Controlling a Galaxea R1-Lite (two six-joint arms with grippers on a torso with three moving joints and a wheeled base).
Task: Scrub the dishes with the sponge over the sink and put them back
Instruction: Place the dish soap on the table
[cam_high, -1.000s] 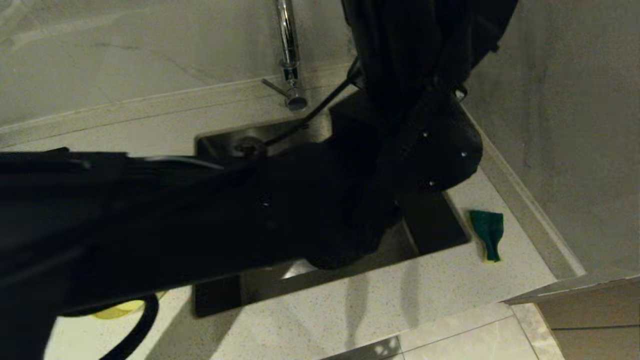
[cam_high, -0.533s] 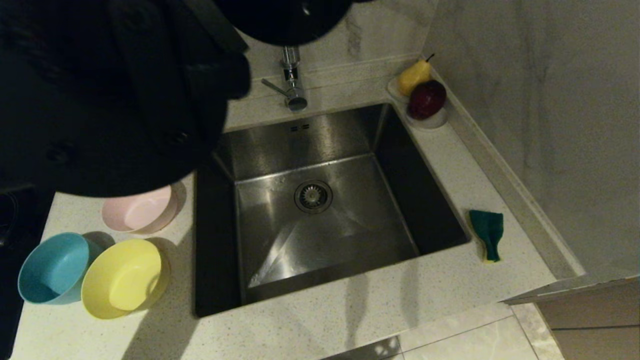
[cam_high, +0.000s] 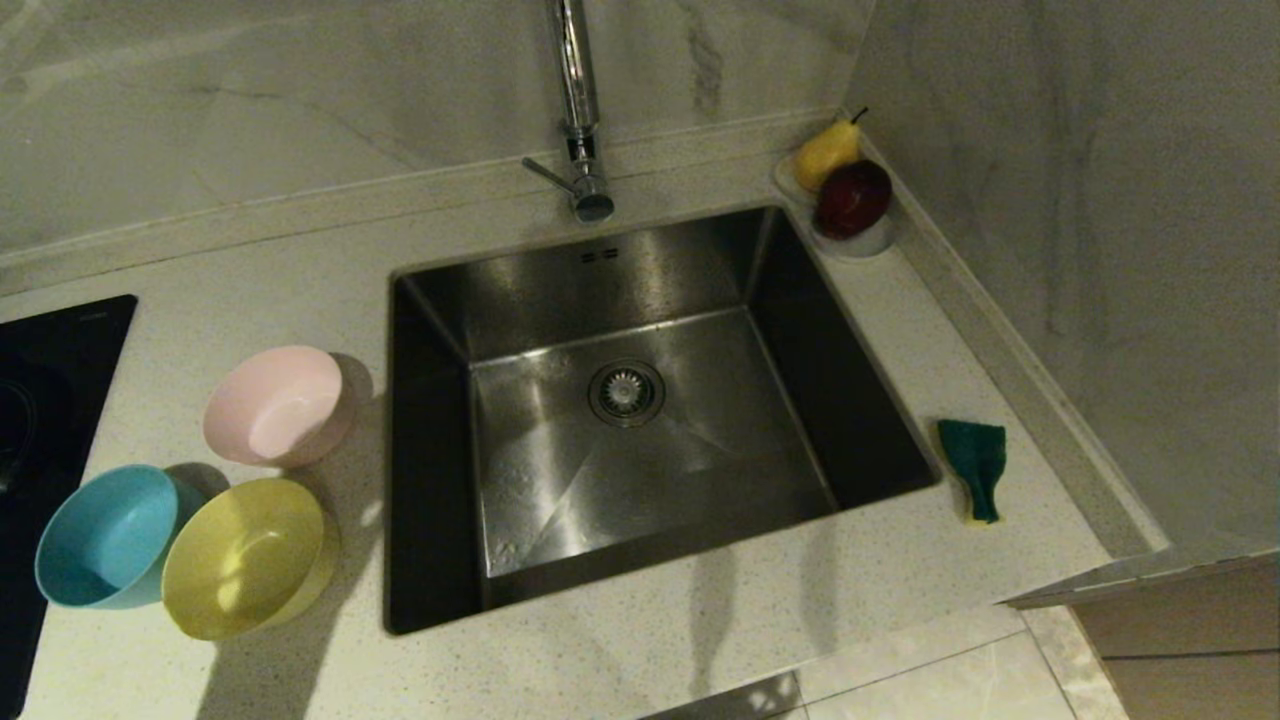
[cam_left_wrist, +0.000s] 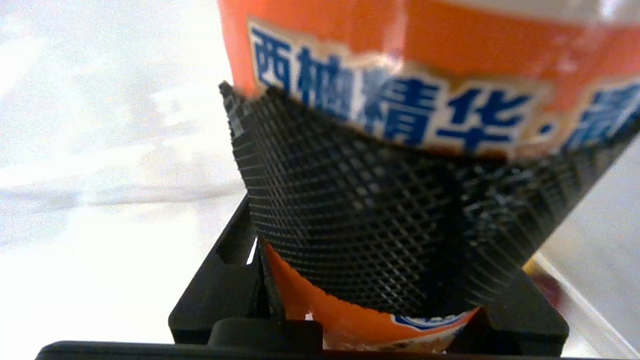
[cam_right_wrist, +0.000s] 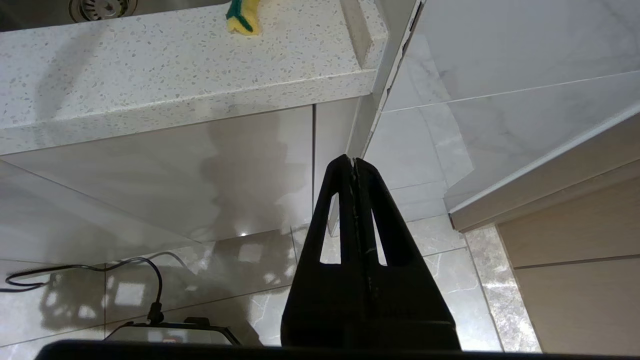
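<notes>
Nearby, yellow bowl (cam_high: 243, 557), blue bowl (cam_high: 107, 549) and pink bowl (cam_high: 279, 405) left of the sink (cam_high: 640, 470); sponge (cam_high: 977, 465) right of it. Overhead, left gripper (cam_left_wrist: 380, 220) clamped on an orange bottle (cam_left_wrist: 425, 55). Above counter level, right gripper (cam_right_wrist: 354, 167) pressed together.

**Home kitchen corner**

Steel sink (cam_high: 640, 400) with chrome tap (cam_high: 578, 110) set in speckled stone tabletop (cam_high: 700, 640); marble-look wall tiles, black hob (cam_high: 40, 400) at left, plastic bowls (cam_high: 250, 555), fruit saucer (cam_high: 850, 240), sponge (cam_high: 975, 465).

Black tapered right claw (cam_right_wrist: 354, 162), cross-hatched left claw (cam_left_wrist: 370, 210)
</notes>
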